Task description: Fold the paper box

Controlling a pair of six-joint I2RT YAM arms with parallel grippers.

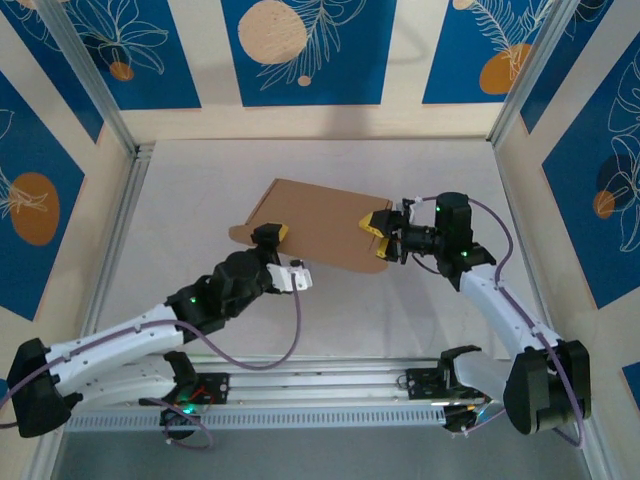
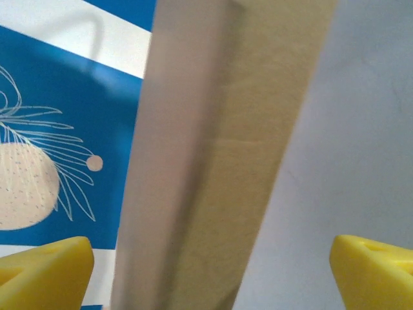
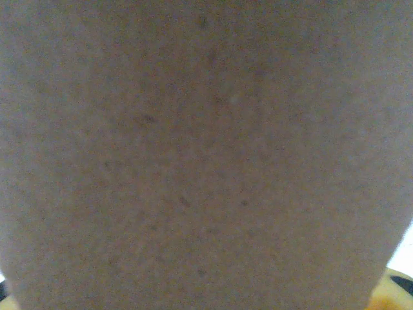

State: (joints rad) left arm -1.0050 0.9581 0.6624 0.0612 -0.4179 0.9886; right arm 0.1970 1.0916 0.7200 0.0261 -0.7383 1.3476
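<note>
While our left claw (image 1: 268, 236) gapes and our right claw (image 1: 383, 236) cannot be judged, a brown cardboard paper box (image 1: 320, 225) sits on grey worktop (image 1: 330, 320) amid blue leaf-patterned walls (image 1: 330, 60).

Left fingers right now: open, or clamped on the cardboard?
Open. In the left wrist view the yellow left fingers stand far apart, and the paper box edge runs between them, touching neither.
</note>
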